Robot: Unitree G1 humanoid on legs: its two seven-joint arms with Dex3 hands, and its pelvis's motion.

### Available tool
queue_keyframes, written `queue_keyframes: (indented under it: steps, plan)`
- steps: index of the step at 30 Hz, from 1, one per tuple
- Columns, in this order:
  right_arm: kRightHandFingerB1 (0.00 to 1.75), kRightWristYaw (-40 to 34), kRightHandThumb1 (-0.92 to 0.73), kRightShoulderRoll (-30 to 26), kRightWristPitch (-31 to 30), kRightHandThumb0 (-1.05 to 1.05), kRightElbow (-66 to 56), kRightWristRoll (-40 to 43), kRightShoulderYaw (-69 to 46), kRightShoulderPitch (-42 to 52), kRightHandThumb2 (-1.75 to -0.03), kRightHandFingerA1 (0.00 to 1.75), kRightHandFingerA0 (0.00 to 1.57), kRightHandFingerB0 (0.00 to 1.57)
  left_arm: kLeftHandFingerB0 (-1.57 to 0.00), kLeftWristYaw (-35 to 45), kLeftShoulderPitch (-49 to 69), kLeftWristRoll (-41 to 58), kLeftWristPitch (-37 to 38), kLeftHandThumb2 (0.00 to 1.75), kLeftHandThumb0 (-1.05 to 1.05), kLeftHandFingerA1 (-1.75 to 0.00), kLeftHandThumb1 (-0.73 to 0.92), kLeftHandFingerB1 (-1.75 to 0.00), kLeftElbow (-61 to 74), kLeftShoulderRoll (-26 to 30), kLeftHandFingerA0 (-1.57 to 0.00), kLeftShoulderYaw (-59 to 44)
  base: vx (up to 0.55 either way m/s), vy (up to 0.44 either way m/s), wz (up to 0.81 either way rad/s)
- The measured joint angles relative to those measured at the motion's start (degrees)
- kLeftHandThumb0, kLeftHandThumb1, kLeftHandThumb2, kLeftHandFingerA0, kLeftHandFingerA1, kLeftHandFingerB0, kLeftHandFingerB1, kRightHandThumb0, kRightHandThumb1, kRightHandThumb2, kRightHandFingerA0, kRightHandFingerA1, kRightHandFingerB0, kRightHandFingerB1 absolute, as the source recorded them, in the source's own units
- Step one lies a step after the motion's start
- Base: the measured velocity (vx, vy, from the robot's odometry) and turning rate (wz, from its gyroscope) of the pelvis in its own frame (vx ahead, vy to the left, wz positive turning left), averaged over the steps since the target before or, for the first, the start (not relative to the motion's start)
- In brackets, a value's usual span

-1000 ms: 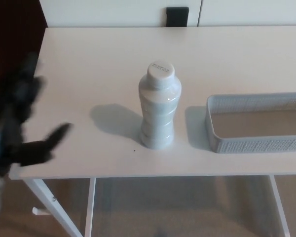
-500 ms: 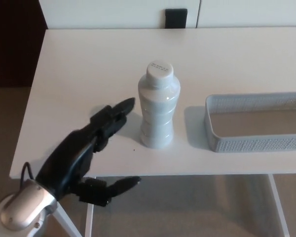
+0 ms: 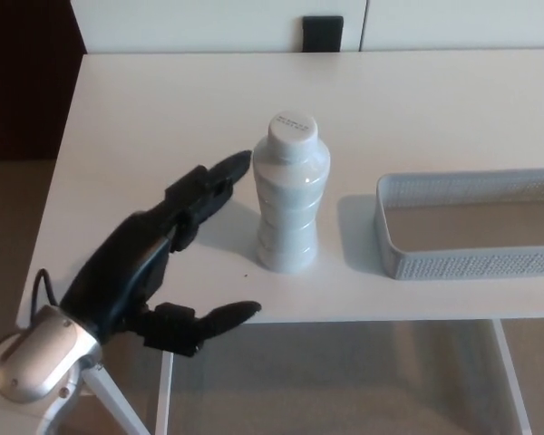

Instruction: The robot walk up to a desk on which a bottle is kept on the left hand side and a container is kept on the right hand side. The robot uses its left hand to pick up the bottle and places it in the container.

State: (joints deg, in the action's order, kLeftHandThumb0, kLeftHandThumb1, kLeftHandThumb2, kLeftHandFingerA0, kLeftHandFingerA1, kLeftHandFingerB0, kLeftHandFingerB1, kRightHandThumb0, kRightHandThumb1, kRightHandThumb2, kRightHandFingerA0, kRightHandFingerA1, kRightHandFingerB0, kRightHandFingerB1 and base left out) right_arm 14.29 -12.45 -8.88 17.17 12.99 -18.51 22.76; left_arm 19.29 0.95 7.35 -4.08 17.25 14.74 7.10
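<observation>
A pale grey-white bottle [image 3: 290, 192] with a white cap stands upright near the front edge of the white desk [image 3: 163, 109], about at its middle. My left hand [image 3: 154, 258] reaches in from the lower left, open, with its fingers [image 3: 213, 186] stretched toward the bottle's left side and the thumb [image 3: 213, 319] spread low over the desk's front edge. The fingertips sit right beside the bottle; contact cannot be judged. A grey mesh container [image 3: 471, 263] lies to the bottle's right, and nothing is visible inside it. My right hand does not show.
A dark object [image 3: 325, 33] sits against the white wall beyond the desk's far edge. White desk legs [image 3: 168, 399] show below the front edge, over a brownish floor. A dark area lies left of the desk.
My left hand came in from the far left toward the bottle over the last second, and in the last half second edged slightly up and closer to its side. Bottle and container stayed put.
</observation>
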Motion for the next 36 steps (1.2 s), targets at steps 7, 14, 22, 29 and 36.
queue_keyframes:
  steps: [7, 14, 22, 29, 36]
  plan:
    - [0.44, 0.0, -0.7, -0.14, 1.18, -0.31, 0.65, -0.44, 0.23, -0.68, -0.6, 0.5, 0.4, 0.38, -0.02, 0.07, -0.13, 0.62, -1.1, 0.76, -0.61, -0.36, 0.38, -0.12, -0.61, -0.55, -0.03, -1.47, 0.0, 0.0, 0.0]
    - [0.44, -0.32, -0.7, -0.21, 1.41, -0.29, 0.31, -1.04, 0.39, -1.48, -0.61, 0.5, 0.44, 0.38, -0.03, 0.09, 0.09, 0.77, -1.15, 0.76, -0.63, -0.36, 0.39, -0.12, -1.42, -1.38, -0.03, -1.92, 0.0, 0.0, 0.0]
    - [0.44, -0.54, -0.68, -0.22, 1.58, -0.31, -0.44, -1.7, 0.81, -1.02, -0.6, 0.51, 0.42, 0.38, 0.0, 0.32, -0.38, -0.29, -3.0, 0.75, -0.58, -0.3, 0.36, -0.18, -5.17, -1.27, -0.01, 0.97, 0.0, 0.0, 0.0]
    - [0.43, -0.54, -0.69, -0.24, 2.5, -0.32, 0.46, -1.94, 0.97, -0.76, -0.61, 0.5, 0.43, 0.38, 0.0, 1.78, -4.69, -0.6, -3.84, 0.75, -0.59, -0.3, 0.37, -0.17, -14.14, -1.25, -0.01, 3.22, 0.0, 0.0, 0.0]
    - [0.44, -0.53, -0.68, -0.26, 3.24, -0.31, 0.83, -2.06, 0.99, -0.88, -0.6, 0.51, 0.43, 0.39, 0.0, 2.21, -7.54, -1.09, -4.08, 0.73, -0.6, -0.26, 0.37, -0.12, -18.0, -1.48, 0.0, 3.09, 0.0, 0.0, 0.0]
